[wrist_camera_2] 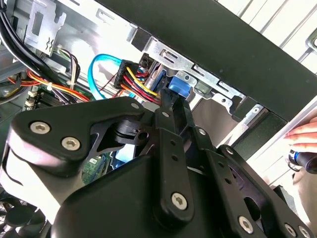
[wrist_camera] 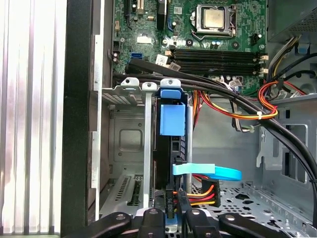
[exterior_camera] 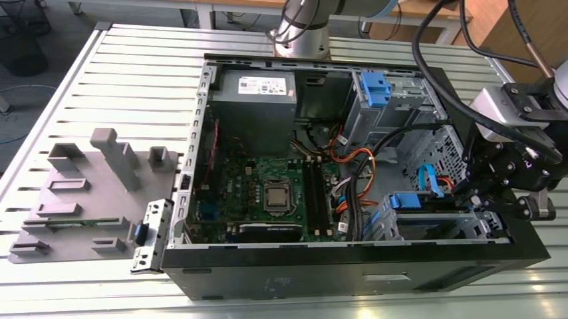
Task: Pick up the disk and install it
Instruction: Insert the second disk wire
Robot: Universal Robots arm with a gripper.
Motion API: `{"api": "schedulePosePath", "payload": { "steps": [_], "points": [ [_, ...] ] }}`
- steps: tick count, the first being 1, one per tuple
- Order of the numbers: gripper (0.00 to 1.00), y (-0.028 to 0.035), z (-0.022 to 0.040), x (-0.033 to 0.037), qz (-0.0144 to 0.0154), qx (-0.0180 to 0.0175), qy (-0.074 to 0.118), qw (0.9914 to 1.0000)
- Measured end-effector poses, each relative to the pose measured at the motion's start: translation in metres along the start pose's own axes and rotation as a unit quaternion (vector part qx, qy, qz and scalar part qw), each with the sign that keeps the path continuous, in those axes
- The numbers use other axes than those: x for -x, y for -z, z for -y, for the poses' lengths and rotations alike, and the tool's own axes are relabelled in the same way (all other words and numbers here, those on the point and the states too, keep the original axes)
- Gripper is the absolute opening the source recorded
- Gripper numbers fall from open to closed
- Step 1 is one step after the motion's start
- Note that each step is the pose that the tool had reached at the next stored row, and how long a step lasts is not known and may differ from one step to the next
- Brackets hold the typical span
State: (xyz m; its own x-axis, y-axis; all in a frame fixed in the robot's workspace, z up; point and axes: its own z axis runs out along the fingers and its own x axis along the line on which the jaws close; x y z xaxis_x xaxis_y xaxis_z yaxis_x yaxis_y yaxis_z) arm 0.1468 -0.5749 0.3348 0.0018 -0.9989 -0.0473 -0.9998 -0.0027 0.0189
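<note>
The disk (wrist_camera: 171, 148) stands on edge in the lower drive cage (wrist_camera: 124, 134) of the open computer case, its blue carrier handle (wrist_camera: 172, 119) toward the motherboard. In the first wrist view my gripper (wrist_camera: 169, 220) clasps the disk's near end, one black finger on each side, beside the plugged-in power and data cables. In the second wrist view a black finger (wrist_camera_2: 174, 116) reaches the disk's blue rail tip (wrist_camera_2: 179, 87). From the exterior view, the gripper (exterior_camera: 466, 199) hangs over the cage at the case's right, at the disk's end away from the blue handle (exterior_camera: 405, 200).
Black, orange and a light-blue flat cable (wrist_camera: 213, 173) cross beside the cage. A second blue-handled bay (exterior_camera: 373, 90) sits farther back, next to the grey power supply (exterior_camera: 257, 100). A grey fixture (exterior_camera: 89, 193) lies at the exterior view's left. A person's hand (wrist_camera_2: 304, 131) rests outside the case.
</note>
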Motion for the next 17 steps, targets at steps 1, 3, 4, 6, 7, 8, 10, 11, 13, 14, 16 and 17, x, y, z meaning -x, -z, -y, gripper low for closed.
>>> {"api": "schedulePosePath", "payload": {
  "steps": [1, 3, 4, 6, 7, 8, 10, 11, 13, 14, 16, 17],
  "points": [
    [0.22, 0.0000, 0.0000, 0.0000, -0.0001, 0.0000, 0.000, 1.00000],
    [0.16, 0.0000, 0.0000, 0.0000, -0.0001, 0.0000, 0.000, 1.00000],
    [0.16, 0.0000, 0.0000, 0.0000, -0.0001, 0.0000, 0.000, 1.00000],
    [0.16, 0.0000, 0.0000, 0.0000, -0.0001, 0.0000, 0.000, 1.00000],
    [0.16, 0.0000, 0.0000, 0.0000, -0.0001, 0.0000, 0.000, 1.00000],
    [0.16, 0.0000, 0.0000, 0.0000, -0.0001, 0.0000, 0.000, 1.00000],
    [0.16, 0.0002, 0.0000, 0.0000, -0.0001, 0.0000, 0.000, 1.00000],
    [0.16, 0.0010, 0.0000, 0.0000, 0.0000, 0.0000, 0.000, 1.00000],
    [0.16, 0.0040, -0.0001, 0.0002, -0.0001, 0.0000, 0.000, 1.00000],
    [0.16, 0.0047, -0.0001, 0.0002, -0.0001, 0.0000, 0.000, 1.00000],
    [0.16, 0.0046, -0.0003, 0.0002, 0.0001, 0.0000, 0.000, 1.00000],
    [0.16, 0.0047, -0.0007, 0.0004, 0.0003, 0.0000, 0.000, 1.00000]
  ]
}}
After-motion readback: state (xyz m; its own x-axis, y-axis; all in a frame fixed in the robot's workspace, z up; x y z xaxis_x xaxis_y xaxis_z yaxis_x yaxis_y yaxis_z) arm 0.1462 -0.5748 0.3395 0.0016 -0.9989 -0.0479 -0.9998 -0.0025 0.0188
